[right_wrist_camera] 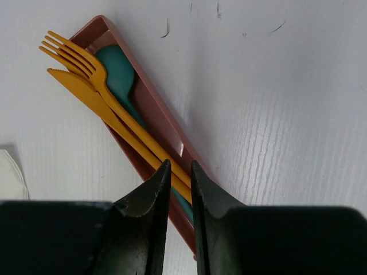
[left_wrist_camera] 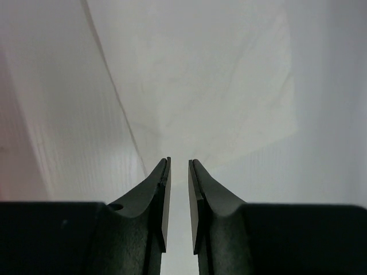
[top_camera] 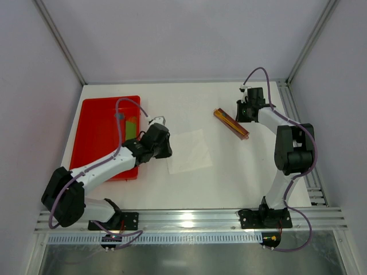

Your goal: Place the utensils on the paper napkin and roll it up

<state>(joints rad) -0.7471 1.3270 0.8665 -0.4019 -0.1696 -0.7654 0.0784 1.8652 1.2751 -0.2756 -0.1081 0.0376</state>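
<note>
bright, even light, soft shadows; the paper napkin (left_wrist_camera: pixel 218 86) looks washed out, perhaps slightly out of focus

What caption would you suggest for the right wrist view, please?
Right gripper at the handles of the orange fork and knife, lying beside a teal spoon in a reddish-brown case.

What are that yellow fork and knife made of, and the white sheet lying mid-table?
The fork and knife look like moulded plastic: one even orange-yellow colour, smooth with a dull sheen. The sheet seems to be thin soft paper, probably a napkin: it lies flat and faintly creased.
</note>
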